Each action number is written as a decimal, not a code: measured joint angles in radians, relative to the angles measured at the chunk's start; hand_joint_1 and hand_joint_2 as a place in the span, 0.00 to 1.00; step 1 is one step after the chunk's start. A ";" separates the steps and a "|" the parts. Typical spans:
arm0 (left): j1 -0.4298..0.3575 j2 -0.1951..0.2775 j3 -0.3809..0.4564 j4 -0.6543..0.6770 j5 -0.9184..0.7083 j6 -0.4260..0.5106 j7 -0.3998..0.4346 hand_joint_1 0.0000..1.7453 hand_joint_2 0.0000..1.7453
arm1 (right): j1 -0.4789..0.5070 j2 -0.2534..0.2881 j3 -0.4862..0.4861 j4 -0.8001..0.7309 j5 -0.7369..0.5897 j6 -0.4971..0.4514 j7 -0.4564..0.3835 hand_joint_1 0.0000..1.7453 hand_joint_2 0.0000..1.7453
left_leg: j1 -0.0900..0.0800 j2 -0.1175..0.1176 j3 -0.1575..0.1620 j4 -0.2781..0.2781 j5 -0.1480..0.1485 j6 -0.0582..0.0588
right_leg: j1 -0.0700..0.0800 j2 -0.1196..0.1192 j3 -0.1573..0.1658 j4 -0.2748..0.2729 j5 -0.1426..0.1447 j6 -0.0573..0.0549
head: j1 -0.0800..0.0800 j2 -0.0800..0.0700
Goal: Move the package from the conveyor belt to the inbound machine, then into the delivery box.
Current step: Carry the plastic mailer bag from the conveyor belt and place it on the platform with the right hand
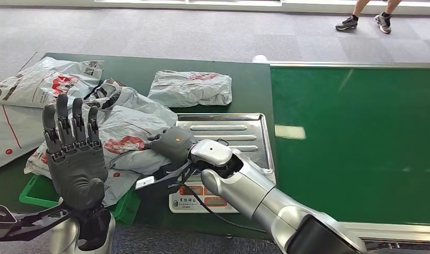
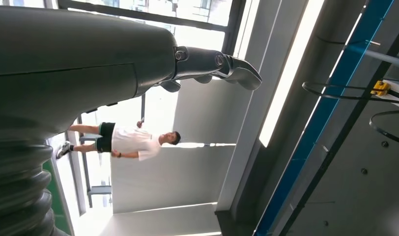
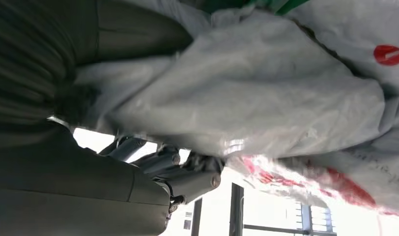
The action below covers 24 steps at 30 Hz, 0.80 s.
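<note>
- Head view: the right hand, centre frame, grips a grey package lying over the green box at lower left, beside the metal tray.
- Left hand, lower left, is raised with fingers spread, holding nothing.
- Green belt fills the right side.

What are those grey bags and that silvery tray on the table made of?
The grey bags look like thin, glossy plastic film: crinkled, creased, with shiny highlights and red print. The tray seems to be brushed or stamped metal, likely steel: silvery, reflective, with pressed ribs.
</note>
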<state>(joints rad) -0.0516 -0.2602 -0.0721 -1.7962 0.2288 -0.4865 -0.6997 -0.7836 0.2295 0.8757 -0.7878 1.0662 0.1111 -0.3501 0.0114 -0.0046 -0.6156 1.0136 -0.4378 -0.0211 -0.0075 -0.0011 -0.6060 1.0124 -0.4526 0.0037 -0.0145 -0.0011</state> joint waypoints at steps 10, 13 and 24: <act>0.018 -0.002 0.048 -0.033 -0.020 -0.006 -0.001 0.00 1.00 | -0.052 -0.088 -0.100 -0.222 0.131 -0.366 0.310 0.00 0.00 | 0.000 0.000 0.000 0.001 0.000 0.000 | 0.000 -0.001 0.000 0.000 0.001 0.000 | 0.000 0.000; 0.026 -0.003 0.064 -0.037 -0.021 -0.007 -0.001 0.00 1.00 | -0.023 -0.121 -0.216 -0.396 0.179 -0.570 0.354 0.00 0.00 | -0.001 -0.001 0.000 0.001 0.000 0.000 | -0.001 -0.002 0.000 0.000 0.000 0.000 | 0.000 0.000; 0.034 -0.006 0.081 -0.040 -0.032 -0.008 -0.001 0.00 1.00 | 0.102 -0.171 -0.484 -0.792 0.180 -0.785 0.294 0.00 0.00 | -0.001 0.001 0.001 0.001 -0.001 0.000 | -0.001 0.000 0.001 0.000 0.000 0.001 | 0.000 0.000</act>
<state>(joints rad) -0.0177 -0.2659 0.0086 -1.8360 0.1970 -0.4940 -0.7007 -0.6812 0.0589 0.3921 -1.5798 1.2466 -0.6743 -0.0563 0.0102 -0.0040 -0.6144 1.0145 -0.4392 -0.0211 -0.0082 -0.0014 -0.6049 1.0122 -0.4527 0.0044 -0.0144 -0.0011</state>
